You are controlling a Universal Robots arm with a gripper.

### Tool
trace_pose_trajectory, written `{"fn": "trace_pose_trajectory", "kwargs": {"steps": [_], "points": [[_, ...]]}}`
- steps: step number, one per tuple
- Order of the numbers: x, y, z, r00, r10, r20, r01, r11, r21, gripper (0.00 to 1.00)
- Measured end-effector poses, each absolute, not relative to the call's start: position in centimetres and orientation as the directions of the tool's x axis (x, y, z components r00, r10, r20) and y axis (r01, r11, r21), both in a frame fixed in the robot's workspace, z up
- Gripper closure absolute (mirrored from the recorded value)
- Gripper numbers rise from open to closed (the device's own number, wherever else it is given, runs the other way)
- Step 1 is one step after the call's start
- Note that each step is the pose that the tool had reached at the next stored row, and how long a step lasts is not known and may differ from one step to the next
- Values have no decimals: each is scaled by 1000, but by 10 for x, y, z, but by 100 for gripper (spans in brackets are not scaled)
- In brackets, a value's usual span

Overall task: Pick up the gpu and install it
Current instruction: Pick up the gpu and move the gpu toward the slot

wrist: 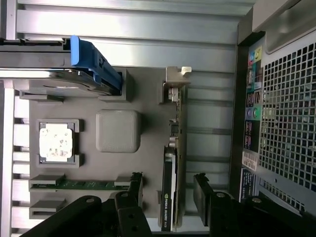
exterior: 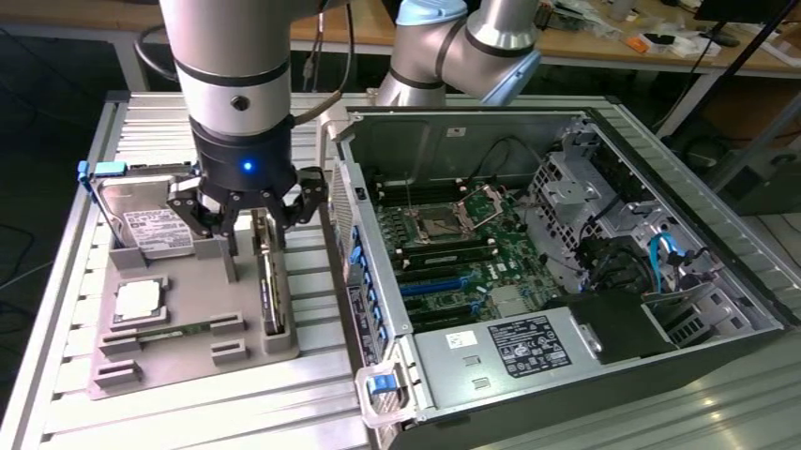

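Hovering over a grey moulded parts tray (exterior: pixel 188 364), the robot arm's black two-fingered gripper (exterior: pixel 248 228) hangs directly above the thin, flat black gpu (exterior: pixel 272 292), which stands on edge in a slot along the side of the tray nearest the open computer case (exterior: pixel 701 281).

The claw is spread wide and has hold of nothing. In the wrist view its black fingers (wrist: pixel 201 197) sit one on each side of the card, with a clear gap between each finger and the card's faces. The card's silver metal bracket (wrist: pixel 174 84) is at the end farthest from the fingers.

Sharing the tray are a silver hard drive with a white label (exterior: pixel 153 228), a small square silver CPU chip (exterior: pixel 138 300) in its own pocket, and a slim green memory stick (exterior: pixel 165 334).

The tray rests on a ribbed aluminium table (exterior: pixel 69 309), on the exterior view's left of the case. The case lies on its side with its panel off, exposing the green motherboard (exterior: pixel 457 246).
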State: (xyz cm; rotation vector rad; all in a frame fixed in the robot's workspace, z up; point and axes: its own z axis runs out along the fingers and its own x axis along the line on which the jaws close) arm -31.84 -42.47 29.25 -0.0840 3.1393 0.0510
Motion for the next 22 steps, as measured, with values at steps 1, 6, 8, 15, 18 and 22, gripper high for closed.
{"fn": "trace_pose_trajectory", "kwargs": {"steps": [1, 6, 8, 15, 18, 22], "points": [[-318, -425, 291, -999, -53, -1, -53, 998, 32, 46], [-318, -425, 281, -999, -53, 1, -53, 998, 33, 46], [-318, -426, 278, -999, -53, 2, -53, 998, 33, 46], [-318, -426, 265, -999, -53, 5, -53, 998, 33, 46], [-318, -427, 261, -999, -54, 7, -53, 998, 33, 46], [-318, -430, 258, -999, -53, 10, -53, 998, 33, 46]]}}
